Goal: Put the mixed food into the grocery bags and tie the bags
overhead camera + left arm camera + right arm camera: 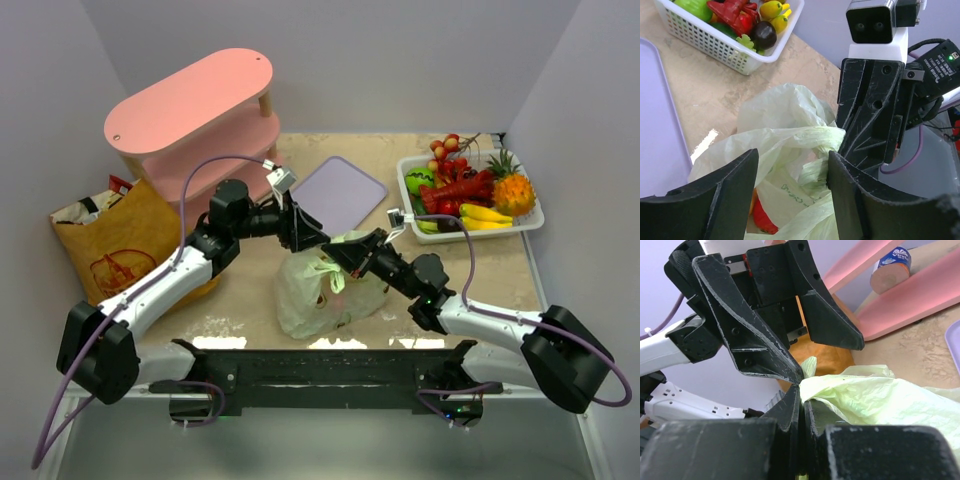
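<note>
The pale-green plastic grocery bag sits mid-table with its handles drawn up. My right gripper is shut on one handle. Facing it, my left gripper is open, its jaws astride the twisted handle, which touches the right finger. A rounded red toy food item shows inside the bag. From above, the left gripper and right gripper meet over the bag's top. The brown paper bag with a red round print stands at the left, packets sticking out of its top.
A pink two-tier shelf stands at the back left, with a can on its lower tier. A lilac tray lies behind the bag. A white basket of toy fruit is at the back right.
</note>
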`<state>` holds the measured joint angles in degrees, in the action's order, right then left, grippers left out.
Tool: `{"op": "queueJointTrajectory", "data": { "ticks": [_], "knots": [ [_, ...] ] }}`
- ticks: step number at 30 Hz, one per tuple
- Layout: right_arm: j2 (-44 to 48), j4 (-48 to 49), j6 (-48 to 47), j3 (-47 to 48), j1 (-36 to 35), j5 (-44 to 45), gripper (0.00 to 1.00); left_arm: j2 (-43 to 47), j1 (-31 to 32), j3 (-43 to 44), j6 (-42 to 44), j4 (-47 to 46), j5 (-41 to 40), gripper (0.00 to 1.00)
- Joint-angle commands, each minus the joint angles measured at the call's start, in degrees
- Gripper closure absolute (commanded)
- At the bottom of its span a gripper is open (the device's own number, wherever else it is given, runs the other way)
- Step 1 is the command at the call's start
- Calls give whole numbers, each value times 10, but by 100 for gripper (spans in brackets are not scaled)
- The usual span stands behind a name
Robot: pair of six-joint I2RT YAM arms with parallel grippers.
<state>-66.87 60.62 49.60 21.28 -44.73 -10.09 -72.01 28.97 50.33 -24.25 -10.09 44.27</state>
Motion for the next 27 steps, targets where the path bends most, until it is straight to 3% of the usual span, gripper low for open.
{"op": "queueJointTrajectory", "data": {
  "ticks": [1,3,6,12,15,19,20,21,23,24,27],
  "knots": [
    [16,28,-24,12,-2,6,100,17,-10,-29,-54,-55,48,37],
    [14,26,-26,15,-2,6,100,22,-14,-39,-78,-82,63,37],
    [10,22,-28,19,-1,5,100,21,-13,-51,-107,-119,80,47],
    [12,-6,-36,26,-2,9,100,13,-13,-56,-128,-150,107,85],
    [22,-30,-43,31,-2,12,100,13,-13,-57,-126,-153,110,100],
    [46,-79,-54,40,-2,17,100,12,-13,-57,-123,-158,104,100],
    [53,-98,-56,46,-2,17,96,12,-13,-56,-121,-161,100,100],
    [61,-142,-64,60,-2,16,76,11,-14,-54,-119,-160,96,100],
    [87,-183,-72,77,-2,10,54,8,-13,-48,-113,-158,88,100],
    [97,-222,-81,81,-1,9,38,5,-13,-46,-110,-158,87,100],
    [141,-297,-94,89,-2,21,21,-2,-13,-39,-105,-153,86,100]
  ]
}}
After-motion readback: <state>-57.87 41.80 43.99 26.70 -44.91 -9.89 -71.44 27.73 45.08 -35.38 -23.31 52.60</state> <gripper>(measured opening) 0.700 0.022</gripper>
